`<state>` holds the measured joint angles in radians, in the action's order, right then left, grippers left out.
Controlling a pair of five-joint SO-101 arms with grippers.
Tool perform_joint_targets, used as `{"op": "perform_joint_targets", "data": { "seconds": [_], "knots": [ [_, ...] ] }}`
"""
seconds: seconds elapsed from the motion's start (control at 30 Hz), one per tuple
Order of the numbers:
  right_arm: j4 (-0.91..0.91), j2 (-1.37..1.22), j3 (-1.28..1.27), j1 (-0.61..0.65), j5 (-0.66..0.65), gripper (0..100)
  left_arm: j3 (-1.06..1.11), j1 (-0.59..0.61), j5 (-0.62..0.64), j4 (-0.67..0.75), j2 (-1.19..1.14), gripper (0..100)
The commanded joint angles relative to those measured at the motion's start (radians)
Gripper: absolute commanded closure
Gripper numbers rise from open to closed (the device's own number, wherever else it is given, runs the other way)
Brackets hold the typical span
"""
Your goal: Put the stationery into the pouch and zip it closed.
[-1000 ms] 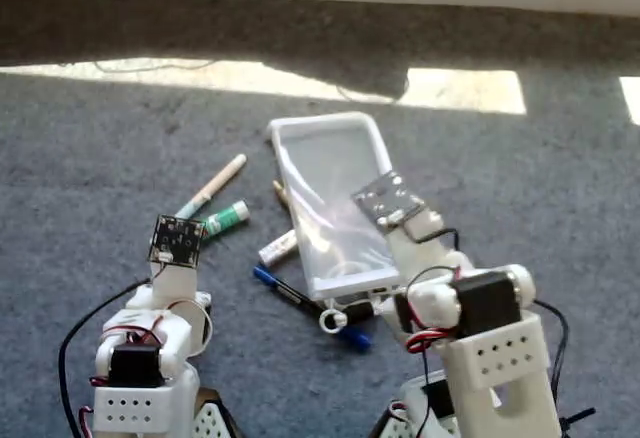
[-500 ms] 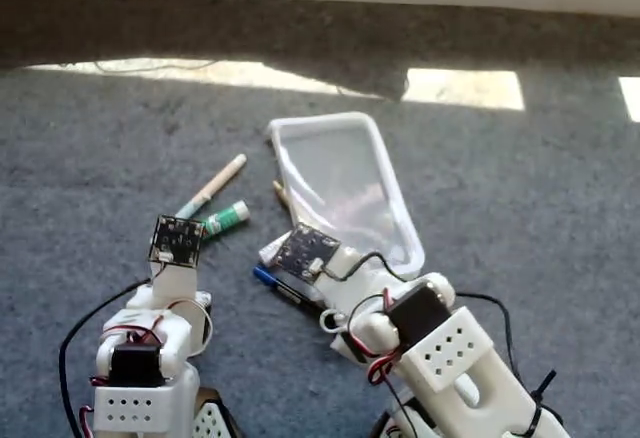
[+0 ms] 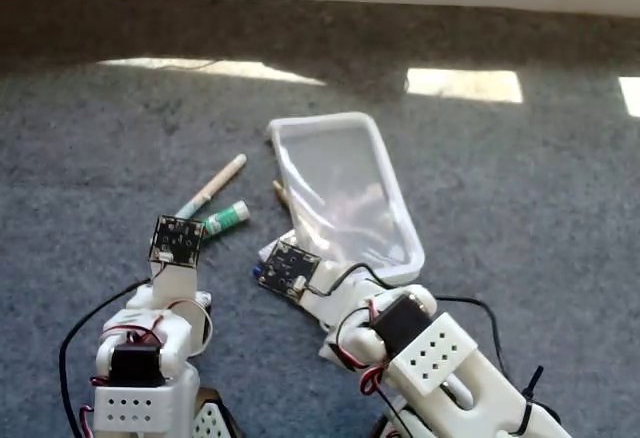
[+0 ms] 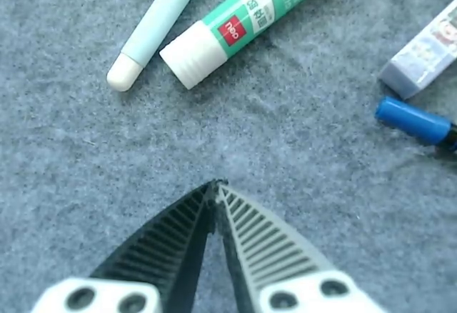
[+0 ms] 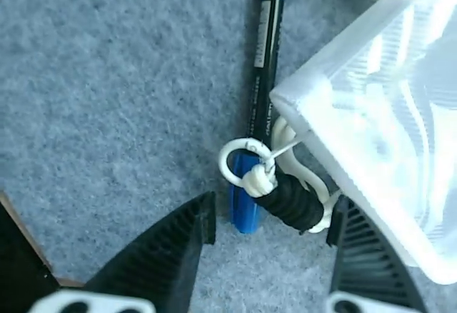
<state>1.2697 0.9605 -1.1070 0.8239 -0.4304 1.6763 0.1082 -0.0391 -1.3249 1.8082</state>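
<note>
The clear mesh pouch [image 3: 345, 193] lies on the grey carpet, its near corner [image 5: 378, 113] beside my right gripper [image 5: 275, 220]. That gripper is open, its jaws on either side of the white zipper ring [image 5: 243, 161] and black pull tab [image 5: 289, 200]. Both of these lie on a blue pen [image 5: 260, 98]. My left gripper [image 4: 216, 184] is shut and empty, low over bare carpet. Just beyond it are a green glue stick [image 4: 246, 23] and a pastel pen [image 4: 157, 27], with an eraser [image 4: 425, 52] off to one side. The blue pen's cap [image 4: 414, 120] lies next to that eraser.
From above, the left arm [image 3: 175, 243] sits at the lower left and the right arm [image 3: 290, 270] reaches in at the pouch's near left corner. A brown pencil tip [image 3: 280, 193] pokes out beside the pouch. Open carpet lies to the right and far side.
The right arm swung from above the pouch's near end to its near left corner, now covering the blue pen. The pouch's near end shifted right. The left arm stayed still.
</note>
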Motion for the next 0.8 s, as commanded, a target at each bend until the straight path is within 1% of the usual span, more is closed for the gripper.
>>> {"op": "perform_joint_targets", "data": {
  "seconds": [0.0, 0.17, 0.43, 0.57, 0.77],
  "knots": [
    [-0.038, -0.004, 0.013, 0.005, -0.021, 74.6, 0.019, -0.019, 0.009, -0.008, 0.012, 99],
    [-0.082, -0.016, 0.004, 0.005, -0.023, 74.6, 0.019, -0.019, 0.009, -0.008, 0.012, 99],
    [-0.085, -0.208, 0.013, 0.005, -0.020, 74.9, 0.019, -0.019, 0.009, -0.008, 0.012, 99],
    [-0.085, -0.205, 0.012, 0.005, -0.020, 79.6, 0.019, -0.019, 0.009, -0.008, 0.012, 99],
    [-0.174, -0.217, -0.025, -0.001, -0.020, 80.1, 0.019, -0.019, 0.009, -0.008, 0.012, 99]
  ]
}}
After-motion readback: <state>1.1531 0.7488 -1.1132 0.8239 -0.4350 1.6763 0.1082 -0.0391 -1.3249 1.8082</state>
